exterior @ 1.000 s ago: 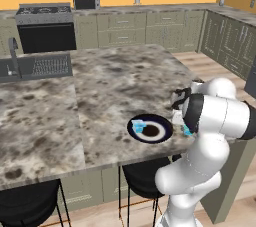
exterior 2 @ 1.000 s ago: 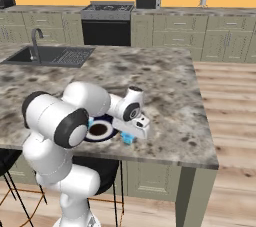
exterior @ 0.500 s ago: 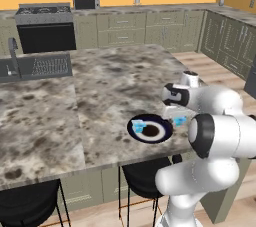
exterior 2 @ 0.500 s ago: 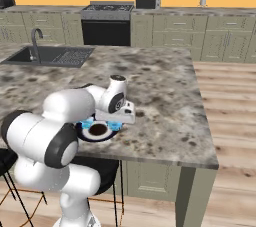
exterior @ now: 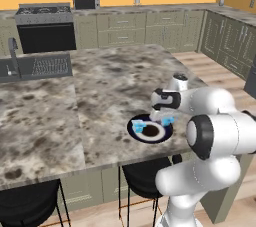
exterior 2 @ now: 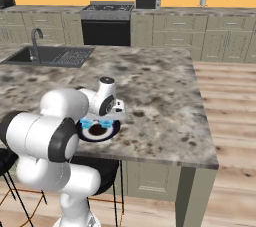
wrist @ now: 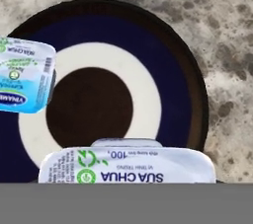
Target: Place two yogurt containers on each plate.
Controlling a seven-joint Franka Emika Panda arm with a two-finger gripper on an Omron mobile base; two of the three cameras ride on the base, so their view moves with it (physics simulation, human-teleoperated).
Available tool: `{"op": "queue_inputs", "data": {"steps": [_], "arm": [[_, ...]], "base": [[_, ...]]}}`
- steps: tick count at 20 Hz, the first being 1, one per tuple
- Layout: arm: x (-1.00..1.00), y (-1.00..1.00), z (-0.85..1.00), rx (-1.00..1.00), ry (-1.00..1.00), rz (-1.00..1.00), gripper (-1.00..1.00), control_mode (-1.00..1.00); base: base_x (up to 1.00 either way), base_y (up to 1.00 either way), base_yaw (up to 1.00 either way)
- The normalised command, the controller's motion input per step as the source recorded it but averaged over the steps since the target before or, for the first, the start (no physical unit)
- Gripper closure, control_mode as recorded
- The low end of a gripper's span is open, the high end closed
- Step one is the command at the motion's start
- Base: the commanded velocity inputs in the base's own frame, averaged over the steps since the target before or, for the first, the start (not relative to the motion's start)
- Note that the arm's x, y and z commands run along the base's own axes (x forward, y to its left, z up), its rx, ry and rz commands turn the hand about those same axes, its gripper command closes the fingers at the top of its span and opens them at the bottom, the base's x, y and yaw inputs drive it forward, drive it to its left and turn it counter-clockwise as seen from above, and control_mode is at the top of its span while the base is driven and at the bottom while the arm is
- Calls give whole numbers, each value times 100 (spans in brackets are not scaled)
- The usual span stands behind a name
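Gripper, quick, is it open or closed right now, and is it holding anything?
Gripper: closed on a light blue yogurt cup, held over the navy plate, where another yogurt cup already sits.

- Navy plate [wrist: 178, 85]: white ring and dark centre lie bare.
- A yogurt container [wrist: 24, 75] sits on its left edge.
- Table [exterior: 105, 81] beyond the plate is open.

The plate [wrist: 183, 77] lies on the counter [exterior: 100, 86] near its front edge. One yogurt cup [wrist: 24, 75] sits on the plate's left side; a second cup [wrist: 127, 165] is above its right side.
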Motion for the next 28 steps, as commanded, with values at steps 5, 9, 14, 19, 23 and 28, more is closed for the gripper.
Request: {"op": "queue_inputs", "data": {"steps": [5, 9, 14, 19, 23, 28], "arm": [[7, 14, -27, 0, 0, 0, 100, -100], [15, 18, -7, -1, 0, 0, 100, -100], [4, 0, -3, 0, 0, 0, 100, -100], [0, 0, 0, 0, 0, 0, -100, -100], [0, 0, 23, 0, 0, 0, -100, -100], [0, 0, 44, 0, 0, 0, -100, -100]], "base": [[0, 0, 0], [0, 0, 0], [0, 0, 0], [0, 0, 0], [0, 0, 0], [0, 0, 0]]}}
